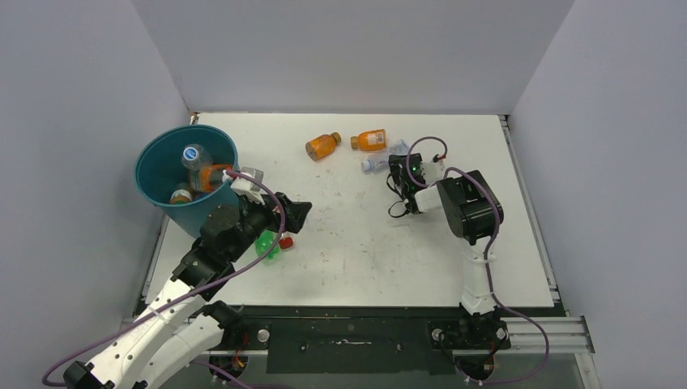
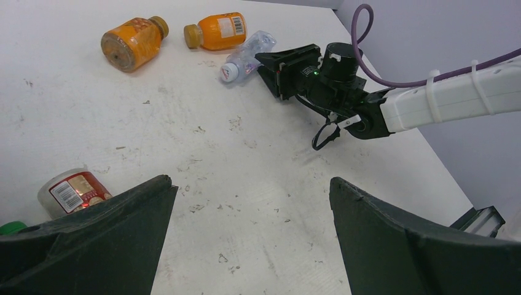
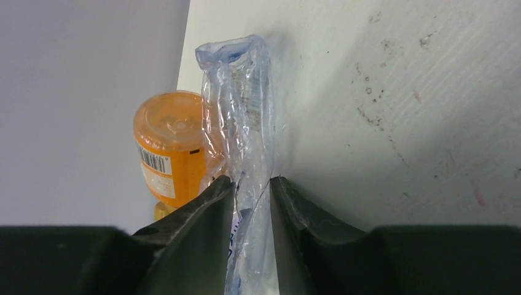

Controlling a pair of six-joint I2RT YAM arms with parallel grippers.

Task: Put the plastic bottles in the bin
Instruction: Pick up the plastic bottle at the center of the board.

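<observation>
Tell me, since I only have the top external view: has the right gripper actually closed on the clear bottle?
Observer: Yes. The right wrist view shows the right gripper pinching the crushed clear bottle flat.
Operator: Anything beside it?
Observer: An orange bottle, its round base and barcode label showing.
Operator: And the left gripper?
Observer: In its wrist view the left gripper is open and holds nothing; a red-labelled bottle lies beside it.

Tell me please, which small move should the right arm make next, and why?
Probably lift straight up a little. The right gripper is pinched on the crushed clear bottle, which lies on the table beside an orange bottle; rising first should clear that neighbour before the carry to the bin.
</observation>
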